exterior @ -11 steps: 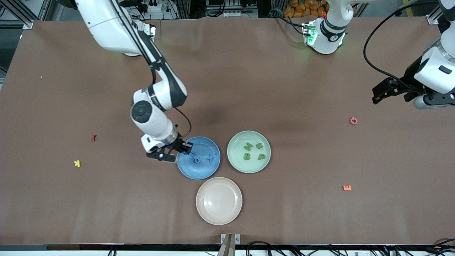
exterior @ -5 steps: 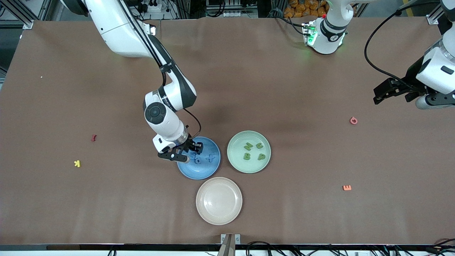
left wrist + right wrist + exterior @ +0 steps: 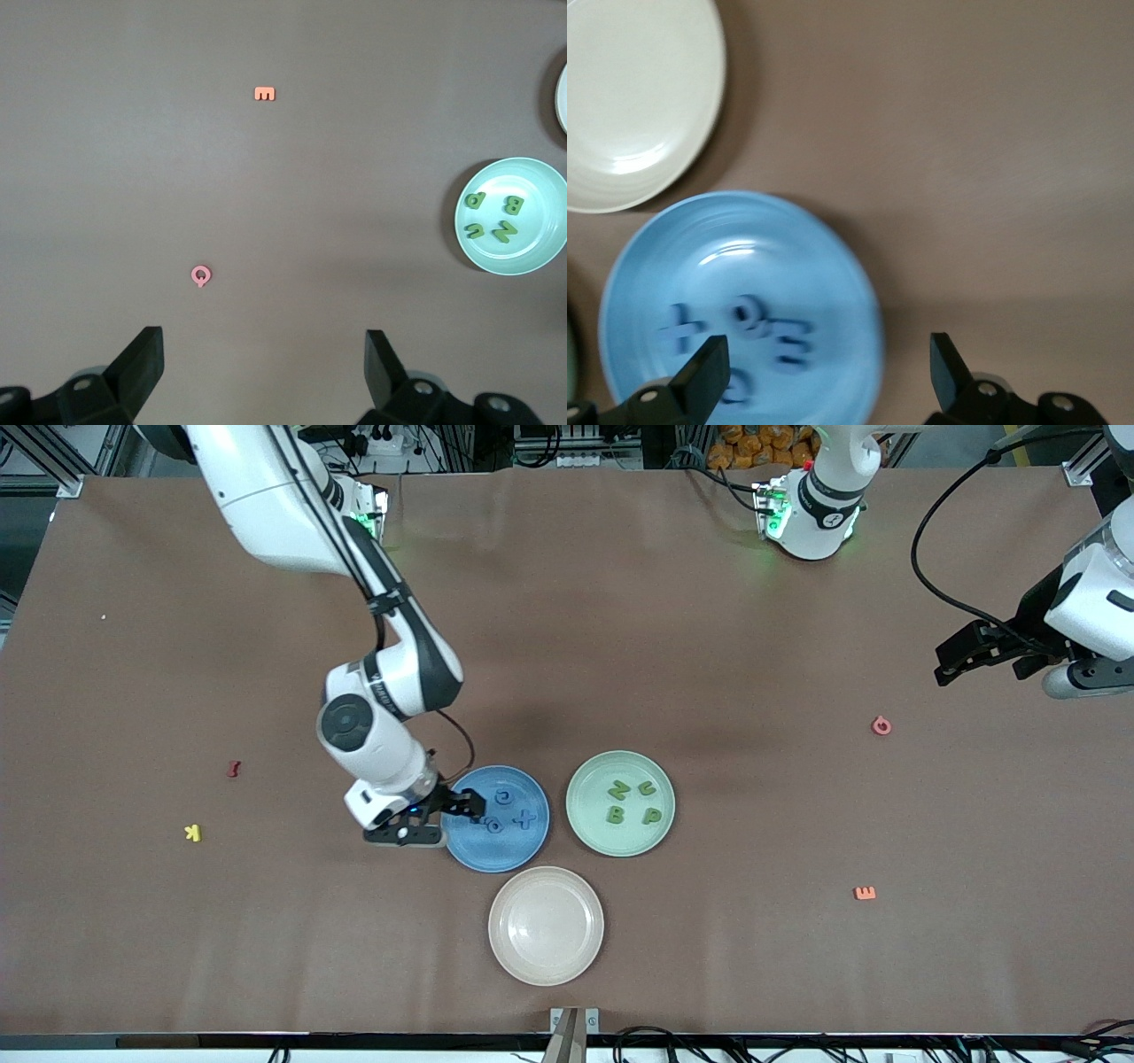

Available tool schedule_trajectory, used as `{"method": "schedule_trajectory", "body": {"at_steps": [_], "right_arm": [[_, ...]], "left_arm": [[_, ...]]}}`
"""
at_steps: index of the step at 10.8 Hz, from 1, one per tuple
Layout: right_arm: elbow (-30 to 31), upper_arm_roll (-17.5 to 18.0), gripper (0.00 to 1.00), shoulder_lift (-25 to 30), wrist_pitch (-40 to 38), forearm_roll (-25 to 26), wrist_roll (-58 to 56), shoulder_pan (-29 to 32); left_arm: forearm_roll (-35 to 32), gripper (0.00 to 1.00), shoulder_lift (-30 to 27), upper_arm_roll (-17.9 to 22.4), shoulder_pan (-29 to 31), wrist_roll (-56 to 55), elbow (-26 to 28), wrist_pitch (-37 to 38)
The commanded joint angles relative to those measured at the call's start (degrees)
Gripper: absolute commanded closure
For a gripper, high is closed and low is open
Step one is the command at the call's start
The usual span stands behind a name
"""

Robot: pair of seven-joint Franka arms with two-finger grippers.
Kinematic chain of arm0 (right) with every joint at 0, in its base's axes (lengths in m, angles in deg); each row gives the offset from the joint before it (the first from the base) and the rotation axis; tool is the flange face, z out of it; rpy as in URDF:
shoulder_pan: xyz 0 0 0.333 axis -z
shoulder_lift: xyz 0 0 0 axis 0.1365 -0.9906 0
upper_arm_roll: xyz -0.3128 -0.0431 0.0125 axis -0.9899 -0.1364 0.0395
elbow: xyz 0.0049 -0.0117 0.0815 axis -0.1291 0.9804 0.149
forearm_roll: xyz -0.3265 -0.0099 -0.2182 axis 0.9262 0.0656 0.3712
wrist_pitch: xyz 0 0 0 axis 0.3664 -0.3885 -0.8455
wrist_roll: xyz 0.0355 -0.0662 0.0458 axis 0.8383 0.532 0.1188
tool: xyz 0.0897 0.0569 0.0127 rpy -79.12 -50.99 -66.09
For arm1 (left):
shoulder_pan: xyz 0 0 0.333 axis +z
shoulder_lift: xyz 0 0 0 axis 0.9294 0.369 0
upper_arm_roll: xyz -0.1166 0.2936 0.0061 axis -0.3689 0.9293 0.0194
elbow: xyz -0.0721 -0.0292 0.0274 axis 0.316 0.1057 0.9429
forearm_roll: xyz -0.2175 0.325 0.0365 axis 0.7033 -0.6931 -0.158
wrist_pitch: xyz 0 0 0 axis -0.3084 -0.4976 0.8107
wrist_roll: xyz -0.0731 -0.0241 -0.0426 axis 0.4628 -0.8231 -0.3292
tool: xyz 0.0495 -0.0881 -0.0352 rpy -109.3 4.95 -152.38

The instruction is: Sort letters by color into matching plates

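Right hand (image 3: 461,804), jaws apart and empty, over the rim of the blue plate (image 3: 496,855), where four blue letters (image 3: 505,815) lie. Four green letters (image 3: 633,802) fill the green plate (image 3: 620,846). Left hand (image 3: 961,657) waits open. Sorting appears complete; next, withdrawal.

A robotics lab: brown-covered table (image 3: 620,646) under two arms, aluminium framing (image 3: 53,460) and cabling (image 3: 567,452) along its edge.

Blue letters (image 3: 509,813) on blue plate (image 3: 496,856), green letters (image 3: 633,802) on mint plate (image 3: 585,828), cream plate (image 3: 546,926), brown table (image 3: 709,646)
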Motion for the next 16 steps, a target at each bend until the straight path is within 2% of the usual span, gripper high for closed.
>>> {"method": "schedule_trajectory", "body": {"at_steps": [1, 4, 6, 9, 11, 16], "right_arm": [[0.6, 0.6, 0.0, 4.2, -5.5, 0.8, -13.0, 8.6], [0.6, 0.4, 0.0, 7.1, -8.9, 3.7, -23.6, 16.4], [0.6, -2.0, 0.0, 9.4, -11.9, 5.3, -30.4, 19.3], [0.5, -6.4, 0.0, 13.8, -16.1, 5.4, -37.5, 20.6], [-0.4, -8.5, 0.0, 18.6, -22.4, 6.7, -37.9, 20.7], [-6.4, -9.4, 0.0, 27.5, -40.4, 10.7, -37.2, 20.6]], "left_arm": [[1.5, 0.0, -0.1, 0.0, 0.4, 1.0, -0.1, 0.2], [1.5, 0.0, -0.1, -0.1, 0.4, 1.3, -0.2, 0.1], [1.5, 0.0, -0.1, -0.1, 0.4, 1.3, -0.2, 0.1], [1.4, 0.0, -0.1, -0.1, 0.4, 3.4, -0.2, 0.1], [1.5, 0.0, -0.1, 0.0, 0.4, 3.3, -0.2, 0.1], [1.5, 0.0, -0.1, -0.1, 0.3, 3.3, -0.2, 0.1]]}}
